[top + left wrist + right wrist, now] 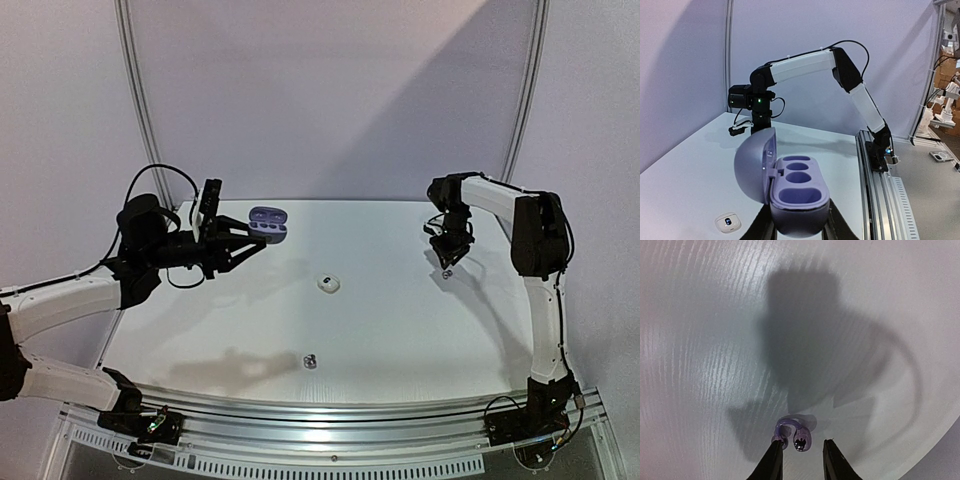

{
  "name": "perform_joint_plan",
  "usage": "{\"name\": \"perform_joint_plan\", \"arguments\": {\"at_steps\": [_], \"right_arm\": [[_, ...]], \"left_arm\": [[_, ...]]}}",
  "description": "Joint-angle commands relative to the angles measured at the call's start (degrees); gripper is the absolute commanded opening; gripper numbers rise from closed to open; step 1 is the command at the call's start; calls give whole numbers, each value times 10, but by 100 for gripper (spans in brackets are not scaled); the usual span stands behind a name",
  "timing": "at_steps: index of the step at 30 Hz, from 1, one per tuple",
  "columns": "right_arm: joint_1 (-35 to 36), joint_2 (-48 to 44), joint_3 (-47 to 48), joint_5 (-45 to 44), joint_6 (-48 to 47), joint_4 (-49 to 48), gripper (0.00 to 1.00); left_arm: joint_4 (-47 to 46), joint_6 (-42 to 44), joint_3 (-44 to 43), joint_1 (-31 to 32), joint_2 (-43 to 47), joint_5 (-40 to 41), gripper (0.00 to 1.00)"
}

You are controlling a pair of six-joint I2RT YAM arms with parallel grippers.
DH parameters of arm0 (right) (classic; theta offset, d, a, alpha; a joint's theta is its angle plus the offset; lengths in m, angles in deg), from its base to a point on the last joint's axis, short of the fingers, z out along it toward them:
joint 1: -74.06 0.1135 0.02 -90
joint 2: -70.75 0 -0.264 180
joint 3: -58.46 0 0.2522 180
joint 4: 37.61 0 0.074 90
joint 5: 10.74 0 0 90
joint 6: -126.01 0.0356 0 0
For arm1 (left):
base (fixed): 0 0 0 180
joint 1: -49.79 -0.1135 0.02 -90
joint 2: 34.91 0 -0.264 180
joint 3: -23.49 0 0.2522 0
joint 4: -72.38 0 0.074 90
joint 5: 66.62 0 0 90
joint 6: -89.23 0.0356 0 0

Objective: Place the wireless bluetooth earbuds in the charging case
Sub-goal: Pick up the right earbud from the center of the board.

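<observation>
Item: charging case (pixel 799 196), lavender, lid (pixel 754 166) swung open to one side, three hollows facing up. It is clamped by its lower body between the fingers (pixel 834 226) of the left gripper (pixel 797 233) and held off the table (pixel 400 330). In the top view the case (pixel 268 224) sits at the tips of the left gripper (pixel 254 239). Item: earbud (pixel 801 438), silvery-violet with a curved loop. It lies on the table below the tips of the right gripper (pixel 801 443), nearer one finger (pixel 773 460). The loop end lies below that finger; the other finger stands apart from it. The jaws show a narrow gap and are not clamped. Item: white rounded piece (pixel 328 283) with a dark centre mark, on the table below and beside the left fingers; also seen from the left wrist (pixel 728 222). Kind cannot be told. Item: dark silvery earbud (pixel 310 360), on the table well apart from both sets of fingers. The right gripper (pixel 447 262) points down at the table.
</observation>
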Motion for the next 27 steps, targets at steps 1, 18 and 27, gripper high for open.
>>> {"name": "perform_joint_plan", "arguments": {"at_steps": [1, 18, 27], "right_arm": [[-4, 21, 18, 2, -6, 3, 27], [-4, 43, 30, -11, -3, 23, 22], [-5, 41, 28, -15, -5, 34, 22]], "left_arm": [[6, 11, -8, 5, 1, -4, 0], [15, 16, -2, 5, 13, 1, 0], [16, 18, -3, 4, 11, 1, 0]]}}
